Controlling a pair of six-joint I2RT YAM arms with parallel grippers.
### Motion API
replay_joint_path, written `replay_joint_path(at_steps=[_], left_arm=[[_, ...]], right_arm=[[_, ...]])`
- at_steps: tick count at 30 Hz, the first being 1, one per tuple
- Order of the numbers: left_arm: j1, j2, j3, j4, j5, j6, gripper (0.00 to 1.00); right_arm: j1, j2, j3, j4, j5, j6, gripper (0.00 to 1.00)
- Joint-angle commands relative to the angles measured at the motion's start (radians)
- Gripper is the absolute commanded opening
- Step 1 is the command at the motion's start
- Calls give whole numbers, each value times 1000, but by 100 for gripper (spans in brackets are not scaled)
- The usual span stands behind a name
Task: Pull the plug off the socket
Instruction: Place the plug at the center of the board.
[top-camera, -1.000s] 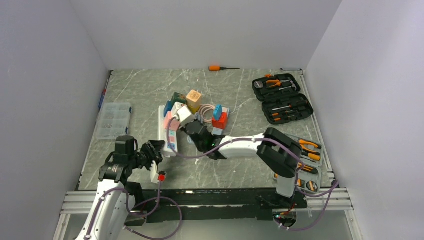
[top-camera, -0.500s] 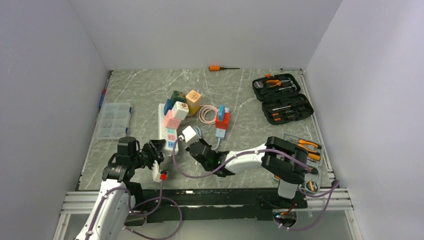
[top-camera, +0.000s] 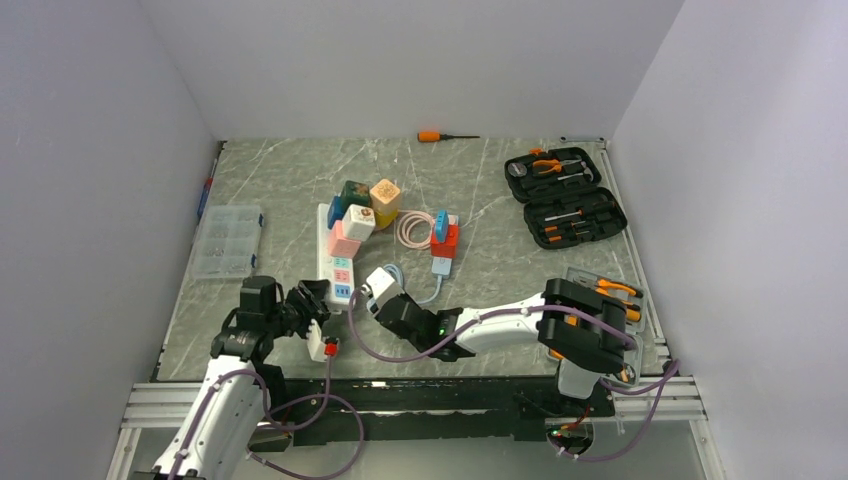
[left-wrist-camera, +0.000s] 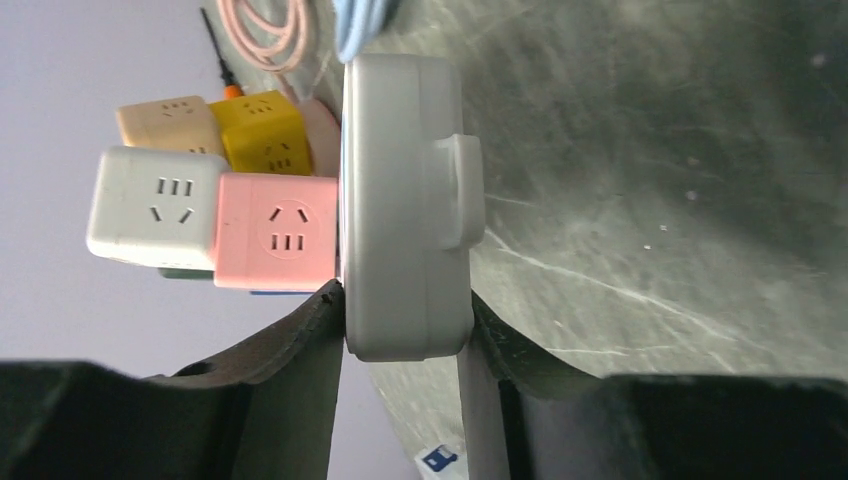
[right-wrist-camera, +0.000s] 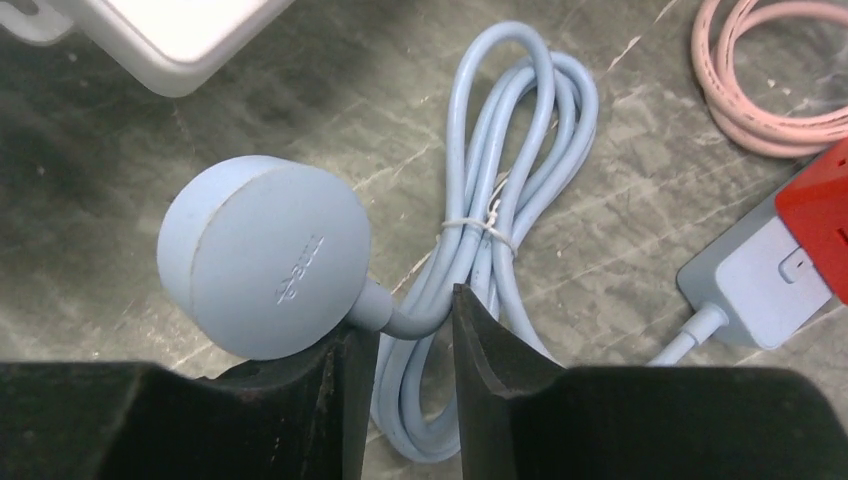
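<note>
I see the socket (top-camera: 340, 268) raised off the bench (top-camera: 480, 270) left of centre. Its far half is loaded with adapter cubes (top-camera: 352, 215), and my left jaws are opening around its near end. The plug (right-wrist-camera: 262, 257), a pale blue disc, is off the socket and just to its right. My right jaws are partly open and opening, letting go of the cord neck where it leaves the disc, and the tied cable (right-wrist-camera: 500, 230) lies on the bench beyond.
</note>
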Motion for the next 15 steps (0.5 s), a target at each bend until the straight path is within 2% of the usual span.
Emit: replay_joint_path(at_steps=[1, 5, 10, 15], left_arm=[[9, 17, -26, -132, -72, -80, 45], [9, 29, -39, -181, -99, -41, 60], [9, 57, -36, -252, -146, 7, 74], [9, 56, -52, -287, -173, 15, 76]], right_arm=[[4, -48, 0, -89, -53, 73, 35], [4, -66, -3, -116, -48, 90, 37], [3, -105, -8, -136, -32, 90, 46], [-16, -175, -3, -166, -9, 85, 57]])
